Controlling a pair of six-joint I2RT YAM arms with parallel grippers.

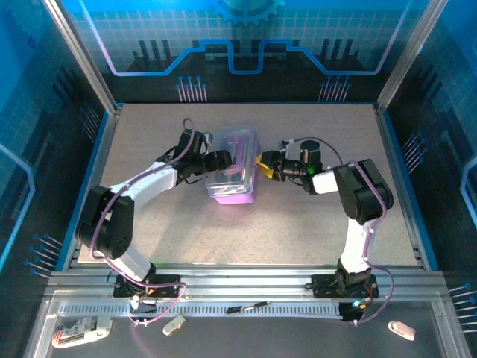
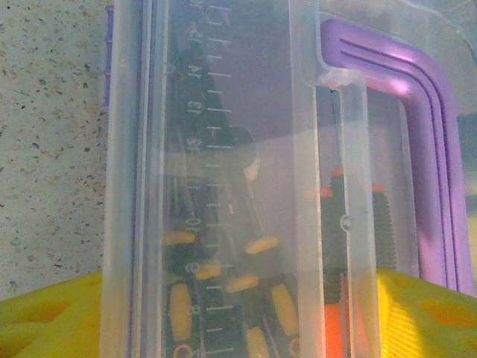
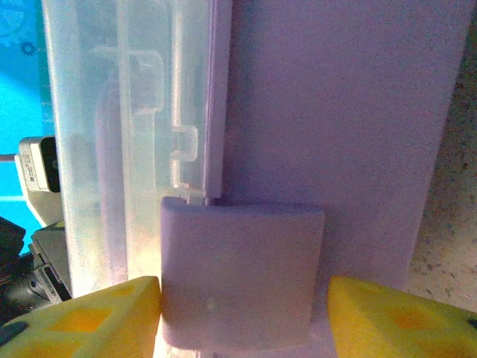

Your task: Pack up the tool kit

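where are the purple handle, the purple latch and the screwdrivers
purple handle (image 2: 440, 149), left wrist view, on its straight bar
purple latch (image 3: 242, 268), right wrist view, middle of its flat face
screwdrivers (image 2: 242, 283), left wrist view, on one yellow grip band

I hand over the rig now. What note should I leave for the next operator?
Left pincer: jaws wide, either side of the tool kit case; grip unclear.
Right pincer: fingers straddle the purple latch; grip unclear.
Done: screwdrivers lie inside the case, under the clear lid.
Left: check the latch is shut; a thin dark tool lies on the front ledge, perhaps unpacked.
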